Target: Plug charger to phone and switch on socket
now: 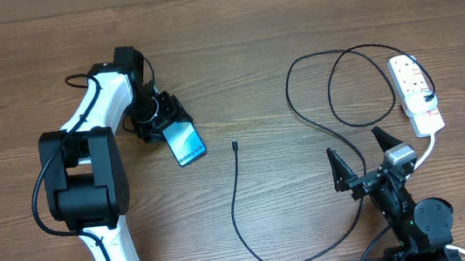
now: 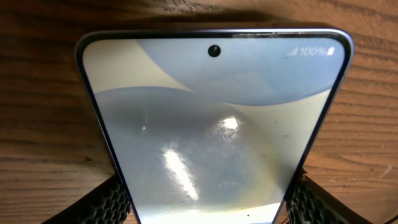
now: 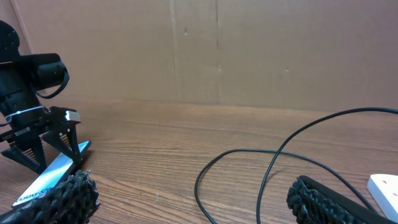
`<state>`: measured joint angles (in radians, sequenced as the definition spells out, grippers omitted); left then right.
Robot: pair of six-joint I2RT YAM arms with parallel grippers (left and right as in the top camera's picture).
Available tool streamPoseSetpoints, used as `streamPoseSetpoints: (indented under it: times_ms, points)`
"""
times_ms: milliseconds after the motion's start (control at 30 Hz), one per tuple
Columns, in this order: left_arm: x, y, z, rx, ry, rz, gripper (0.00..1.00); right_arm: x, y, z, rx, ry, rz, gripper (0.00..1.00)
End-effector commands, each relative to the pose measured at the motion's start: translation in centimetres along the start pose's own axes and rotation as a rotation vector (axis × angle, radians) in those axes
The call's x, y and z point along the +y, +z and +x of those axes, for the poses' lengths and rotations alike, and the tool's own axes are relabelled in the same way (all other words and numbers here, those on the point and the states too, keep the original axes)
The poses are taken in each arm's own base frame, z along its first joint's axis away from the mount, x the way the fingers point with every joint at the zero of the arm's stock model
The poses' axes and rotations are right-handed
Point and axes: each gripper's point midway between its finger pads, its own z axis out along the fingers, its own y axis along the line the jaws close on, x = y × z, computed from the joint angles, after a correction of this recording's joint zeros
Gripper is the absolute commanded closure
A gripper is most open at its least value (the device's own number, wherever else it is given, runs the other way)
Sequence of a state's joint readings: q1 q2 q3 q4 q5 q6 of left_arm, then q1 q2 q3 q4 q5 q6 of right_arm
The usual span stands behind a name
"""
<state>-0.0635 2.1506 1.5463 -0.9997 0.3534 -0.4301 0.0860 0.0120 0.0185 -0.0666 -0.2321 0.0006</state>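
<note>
While pinching the phone (image 1: 185, 142) by its long edges, propping it aslant with the left gripper (image 1: 165, 119). Holding the right gripper (image 1: 353, 141) spread wide near the charger (image 1: 234, 200), grasping nothing.

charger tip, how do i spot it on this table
From the white power strip at the right, follow the thin black cable leftward. It ends mid-table in a small plug tip beside the lit phone; the strip's own cord is thick and white.

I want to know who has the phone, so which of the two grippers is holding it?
The left gripper: its fingers clamp the phone by its edges. The right gripper stands open and empty.
</note>
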Motion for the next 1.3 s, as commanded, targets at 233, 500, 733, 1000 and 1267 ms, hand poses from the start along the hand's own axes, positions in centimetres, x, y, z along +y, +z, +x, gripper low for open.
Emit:
streamPoseSetpoints:
  times_ms: [233, 500, 733, 1000, 1267]
  points:
    - [-1.5, 3.1, 2.8, 0.170, 0.059, 0.154, 0.37, -0.1, -0.3, -0.9, 0.019, 0.214, 0.018, 0.00]
    - [-3.9, 2.3, 3.8, 0.224, 0.062, 0.302, 0.37, -0.2, -0.6, -6.3, 0.107, 0.232, 0.068, 0.00]
    - [-6.8, 0.9, 4.7, 0.283, 0.062, 0.491, 0.37, -0.7, 2.3, -8.2, 0.359, 0.288, 0.105, 0.00]
    - [-8.9, -0.8, 5.3, 0.329, 0.072, 0.646, 0.37, 1.1, 6.7, -7.1, 0.619, 0.402, -0.026, 0.00]
    - [-8.9, -0.6, 5.0, 0.313, 0.085, 0.643, 0.36, 5.5, 9.4, -0.7, 0.873, 0.601, -0.301, 0.14]
